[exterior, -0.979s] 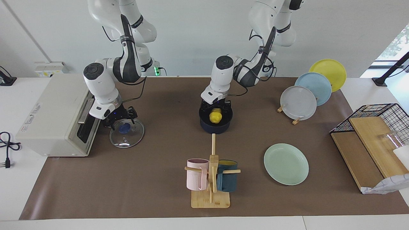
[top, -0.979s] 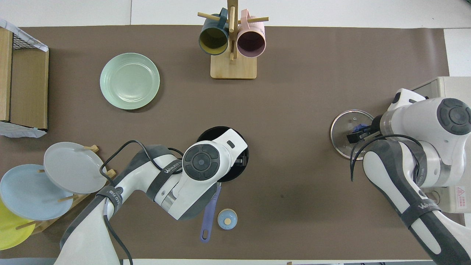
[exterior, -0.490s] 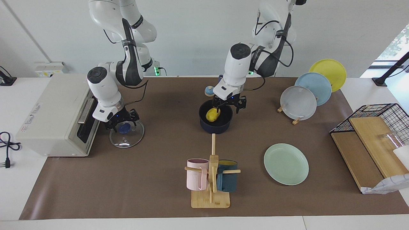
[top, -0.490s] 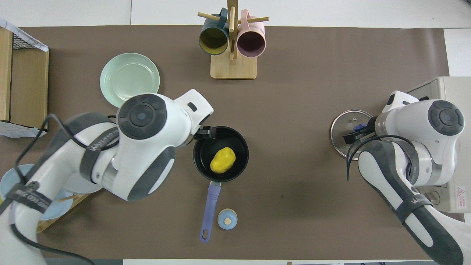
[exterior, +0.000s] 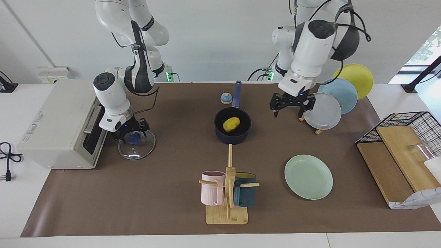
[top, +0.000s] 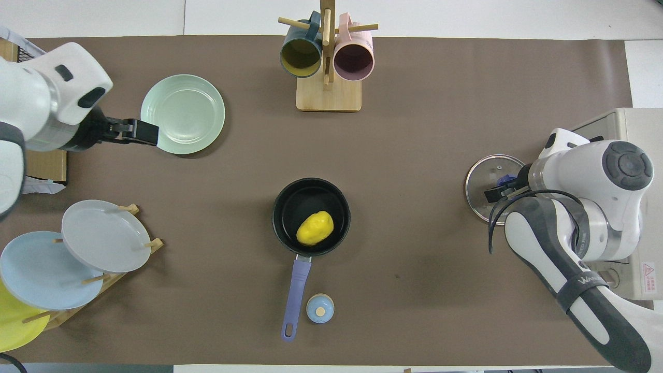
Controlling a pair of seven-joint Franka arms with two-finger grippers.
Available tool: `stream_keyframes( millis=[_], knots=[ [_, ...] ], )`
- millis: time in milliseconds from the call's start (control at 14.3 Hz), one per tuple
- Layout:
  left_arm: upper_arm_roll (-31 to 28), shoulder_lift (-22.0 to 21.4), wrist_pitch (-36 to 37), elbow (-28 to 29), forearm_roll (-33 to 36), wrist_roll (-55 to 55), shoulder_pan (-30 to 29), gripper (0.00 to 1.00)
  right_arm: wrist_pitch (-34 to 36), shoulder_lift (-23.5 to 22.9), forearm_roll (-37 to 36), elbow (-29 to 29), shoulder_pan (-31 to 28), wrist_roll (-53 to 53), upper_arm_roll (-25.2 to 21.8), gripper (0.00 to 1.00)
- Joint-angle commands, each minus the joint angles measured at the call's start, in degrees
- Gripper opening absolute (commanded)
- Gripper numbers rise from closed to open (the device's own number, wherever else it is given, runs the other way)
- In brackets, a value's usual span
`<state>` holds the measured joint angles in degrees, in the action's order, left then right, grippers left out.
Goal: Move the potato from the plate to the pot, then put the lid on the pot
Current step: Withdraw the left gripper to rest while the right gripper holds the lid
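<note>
**Potato delivered, lid next**

Now that the left gripper (exterior: 290, 106) has risen away, spread and empty, the lumpy yellow potato (exterior: 231, 124) lies in the dark navy pot (exterior: 233, 137); the mint-green round plate (exterior: 308, 176) is bare. The right gripper (exterior: 130, 132) has settled on the clear glass lid's (exterior: 136, 144) blue knob, near the toaster oven (exterior: 58, 124); whether it is pinching, I cannot tell. Both views show the pot's whole handle.

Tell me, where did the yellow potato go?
The potato lies inside the dark blue pot, near the middle of the table in both views, with the small bell beside the pot's handle.
</note>
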<state>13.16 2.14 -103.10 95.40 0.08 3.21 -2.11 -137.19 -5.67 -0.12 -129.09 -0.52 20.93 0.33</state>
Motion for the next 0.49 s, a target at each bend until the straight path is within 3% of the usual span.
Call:
stream_keyframes(
  millis=[0, 280, 420],
  knots=[
    [0.73, 1.29, 6.57, -5.99, -0.7, -2.68, -3.16, 1.0, -0.71, -0.13, 1.44, -0.11, -0.71, 2.27, 0.38, 0.91],
    [0.55, 1.03, 16.41, -9.87, -0.17, -2.86, -4.39, 1.0, -0.1, -0.13, 1.44, 0.07, -0.8, 2.54, 0.38, 0.66],
    [-0.67, 0.24, 19.59, -9.88, 0.26, -2.94, -4.05, 1.0, 0.86, -0.13, 1.44, 0.68, -0.88, 2.45, 0.38, 0.44]
  ],
)
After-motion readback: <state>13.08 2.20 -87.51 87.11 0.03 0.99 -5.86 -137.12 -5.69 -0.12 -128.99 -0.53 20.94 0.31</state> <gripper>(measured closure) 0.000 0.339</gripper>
